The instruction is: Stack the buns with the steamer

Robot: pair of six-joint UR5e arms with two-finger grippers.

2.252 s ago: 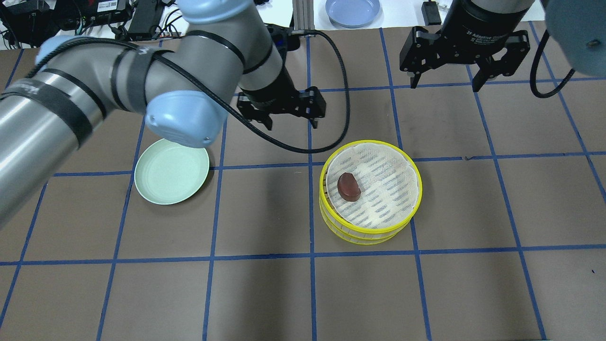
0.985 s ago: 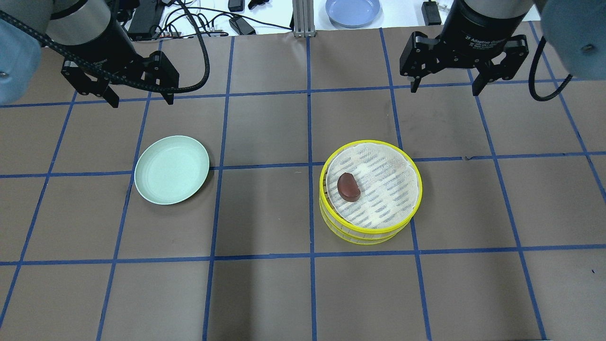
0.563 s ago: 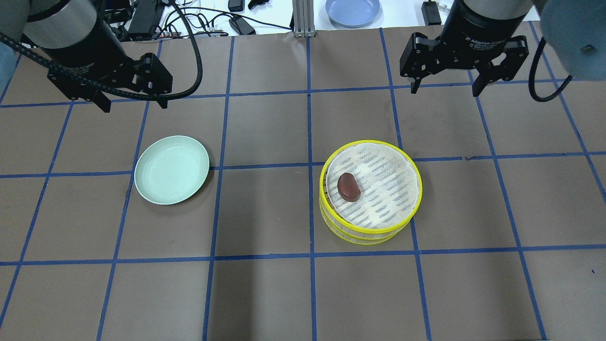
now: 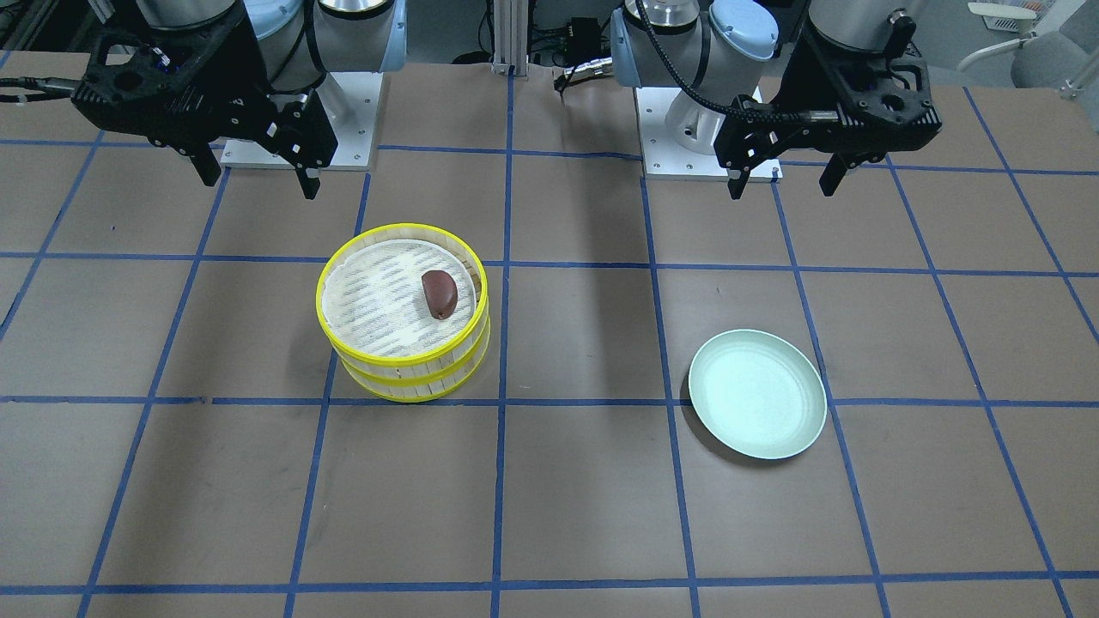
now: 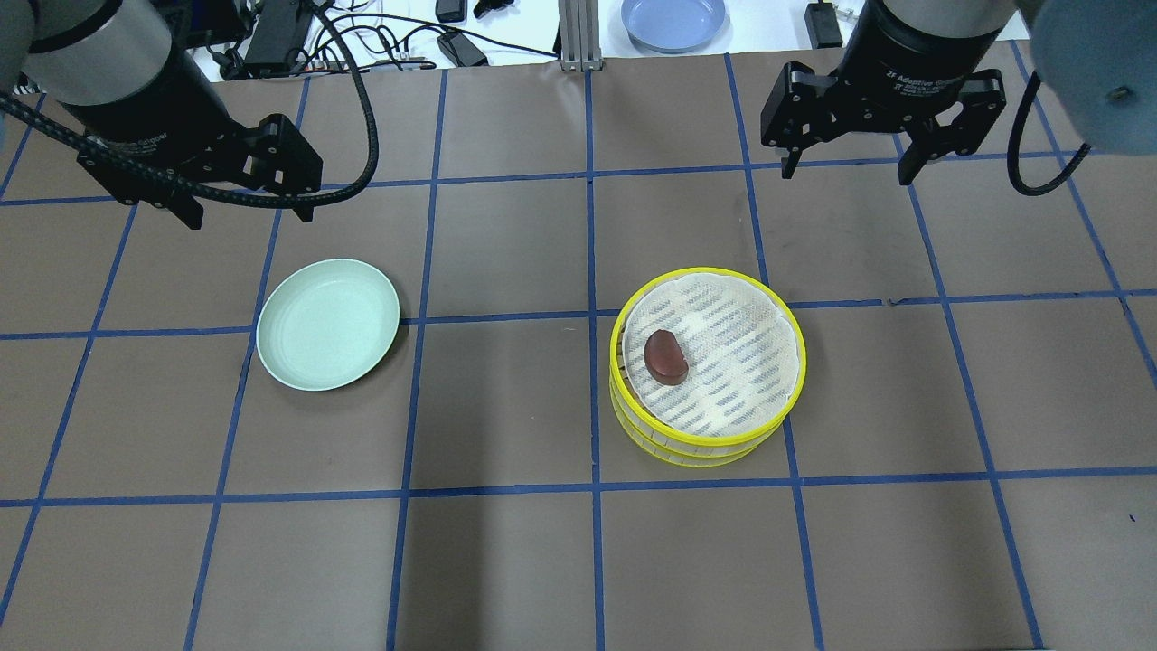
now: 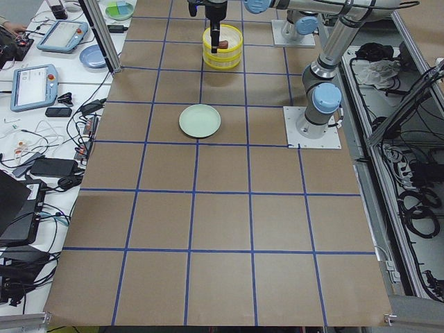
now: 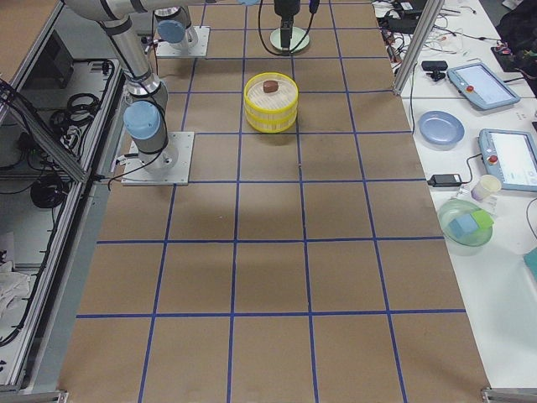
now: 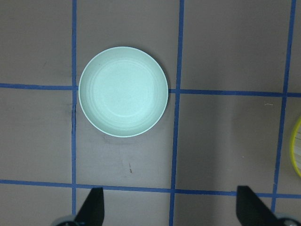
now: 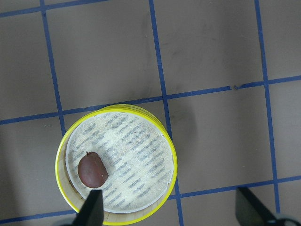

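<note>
Both claws up, spread wide, nothing in either.
The left gripper [image 5: 250, 212] hangs beyond the plate [image 5: 327, 324] (nothing on it), the right gripper [image 5: 847, 167] beyond the steamer [image 5: 705, 272]. The brown bun [image 5: 666, 356] sits in the top tier, tiers stacked, white bun out of sight. Looks done, or nearly.

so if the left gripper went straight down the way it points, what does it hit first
Probably bare table: the left gripper points down beside the green plate, not over it, though depth is unclear.
</note>
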